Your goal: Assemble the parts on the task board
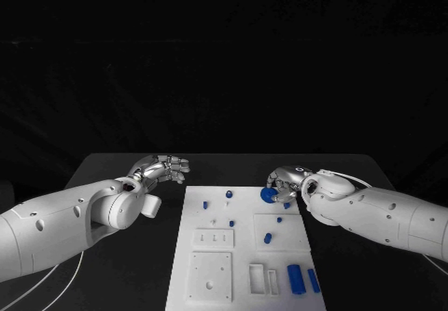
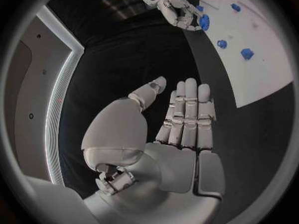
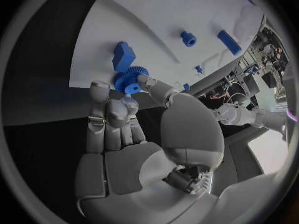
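The white task board (image 1: 243,259) lies in the middle of the black table. My right hand (image 1: 287,179) is at the board's far right corner and is closing thumb and fingers on a blue gear (image 1: 268,194); the right wrist view shows the gear (image 3: 129,79) at the fingertips, just over the board's edge and beside a blue block (image 3: 122,55). My left hand (image 1: 164,168) hovers over the table off the board's far left corner. Its fingers (image 2: 187,114) are stretched out and hold nothing.
Several small blue parts stand on the board: a peg (image 1: 228,193) at the far end, others (image 1: 268,238) mid-board, and two long cylinders (image 1: 296,279) near the front right. White raised blocks (image 1: 210,275) with recesses fill the near left of the board.
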You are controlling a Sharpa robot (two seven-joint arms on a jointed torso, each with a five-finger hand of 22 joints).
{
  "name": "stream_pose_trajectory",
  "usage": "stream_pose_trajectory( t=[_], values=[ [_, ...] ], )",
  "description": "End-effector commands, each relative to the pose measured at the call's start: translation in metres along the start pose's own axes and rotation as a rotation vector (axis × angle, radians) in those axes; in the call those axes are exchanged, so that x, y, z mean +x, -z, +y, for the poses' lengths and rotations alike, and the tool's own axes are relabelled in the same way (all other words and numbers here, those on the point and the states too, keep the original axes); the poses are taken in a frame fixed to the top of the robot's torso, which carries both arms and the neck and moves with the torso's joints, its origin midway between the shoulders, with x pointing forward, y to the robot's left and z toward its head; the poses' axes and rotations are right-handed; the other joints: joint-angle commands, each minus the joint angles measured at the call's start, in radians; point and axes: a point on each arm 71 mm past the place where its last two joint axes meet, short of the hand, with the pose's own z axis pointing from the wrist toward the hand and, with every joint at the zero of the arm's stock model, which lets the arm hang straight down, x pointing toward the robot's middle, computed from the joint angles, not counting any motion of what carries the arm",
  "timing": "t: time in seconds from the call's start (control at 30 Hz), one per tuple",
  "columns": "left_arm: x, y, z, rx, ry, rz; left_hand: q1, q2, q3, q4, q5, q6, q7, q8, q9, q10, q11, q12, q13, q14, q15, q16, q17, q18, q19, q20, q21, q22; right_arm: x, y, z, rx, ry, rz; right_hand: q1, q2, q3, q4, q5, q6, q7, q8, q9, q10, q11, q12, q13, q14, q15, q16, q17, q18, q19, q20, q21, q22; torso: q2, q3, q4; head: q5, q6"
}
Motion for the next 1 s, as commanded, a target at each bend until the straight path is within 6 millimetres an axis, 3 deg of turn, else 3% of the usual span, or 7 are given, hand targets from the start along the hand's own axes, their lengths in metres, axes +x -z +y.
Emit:
stream_pose_trajectory(
  t=[0.03, 0.4, 1.0],
  values=[
    [0.001, 0.000, 0.000, 0.000, 0.002, 0.007, -0.007, 0.003, 0.005, -0.001, -0.003, -0.003, 0.003, -0.006, 0.001, -0.010, 0.000, -0.006, -0.001, -0.007, -0.003, -0.003, -0.001, 0.009, -0.004, 0.000, 0.004, 0.018, 0.007, 0.001, 0.000, 0.004, 0.066, 0.010, 0.009, -0.001, 0.012, -0.002, -0.008, 0.053, 0.016, 0.015, 0.008, -0.003, -0.008, 0.004, -0.003, 0.001, -0.011, -0.007, 0.002, 0.024, 0.000, 0.000, 0.005, 0.022, 0.000, -0.0003, -0.0003, 0.000, 0.000],
    [0.001, 0.000, 0.000, -0.003, 0.002, 0.007, -0.007, 0.004, 0.005, -0.001, -0.003, -0.003, 0.003, -0.006, 0.002, -0.010, 0.000, -0.006, -0.001, -0.006, -0.003, -0.002, -0.001, 0.009, -0.004, 0.000, 0.004, 0.018, 0.008, 0.001, 0.002, -0.001, 0.087, 0.006, 0.002, 0.004, 0.032, -0.002, -0.022, 0.108, -0.004, 0.044, 0.034, 0.009, -0.027, -0.002, -0.008, 0.005, -0.030, -0.013, 0.009, 0.024, 0.000, 0.002, 0.013, 0.021, 0.000, -0.0021, -0.0001, -0.003, -0.003],
    [-0.001, 0.000, 0.000, -0.002, 0.001, 0.004, -0.005, 0.005, 0.006, -0.002, -0.003, -0.003, 0.003, -0.006, 0.002, -0.010, 0.000, -0.006, -0.001, -0.006, -0.003, -0.002, -0.002, 0.009, -0.005, 0.000, 0.005, 0.018, 0.002, 0.004, 0.015, -0.030, 0.072, -0.079, -0.016, 0.001, 0.034, 0.013, -0.012, 0.126, -0.014, 0.050, 0.051, 0.019, -0.037, -0.004, -0.008, 0.009, -0.039, -0.015, 0.017, 0.024, 0.004, -0.001, 0.019, 0.020, -0.001, -0.0016, -0.0007, -0.001, -0.003]
  ],
)
